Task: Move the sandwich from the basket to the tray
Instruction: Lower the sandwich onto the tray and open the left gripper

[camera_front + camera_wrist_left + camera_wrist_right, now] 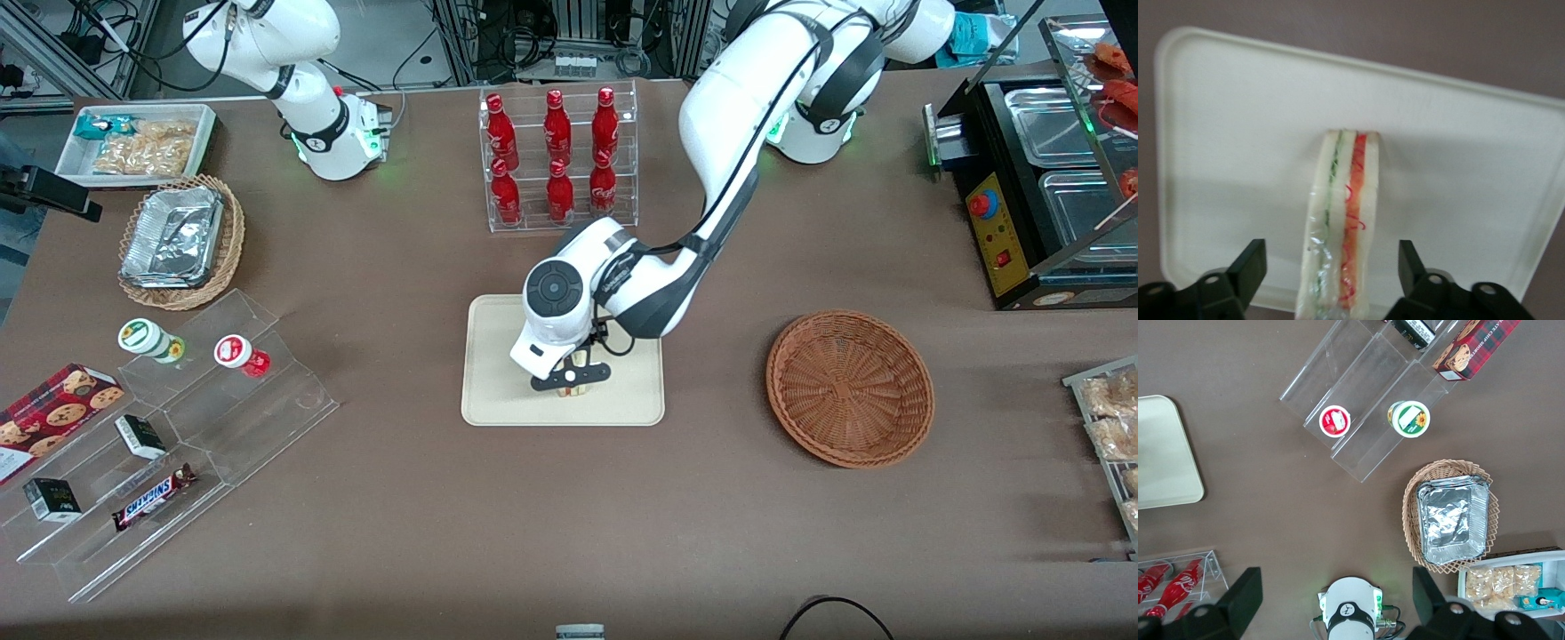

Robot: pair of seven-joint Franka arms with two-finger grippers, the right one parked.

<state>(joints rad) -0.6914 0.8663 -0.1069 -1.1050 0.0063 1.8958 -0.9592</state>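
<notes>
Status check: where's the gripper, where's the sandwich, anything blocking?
Gripper low over the tray, fingers open, clear of the sandwich. Sandwich on tray, standing on edge. Basket empty. Nothing in the way.

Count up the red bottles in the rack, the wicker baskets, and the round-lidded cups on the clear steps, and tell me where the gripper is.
Red bottles: 6
Wicker baskets: 2
Round-lidded cups: 2
Total: 10
Gripper: open, above the sandwich on the tray.

Brown table (569, 533) is carrying cream tray (498, 391) centrally; wicker basket (849, 387) beside it, toward working arm's end. Gripper (570, 380) is hanging over tray.
</notes>
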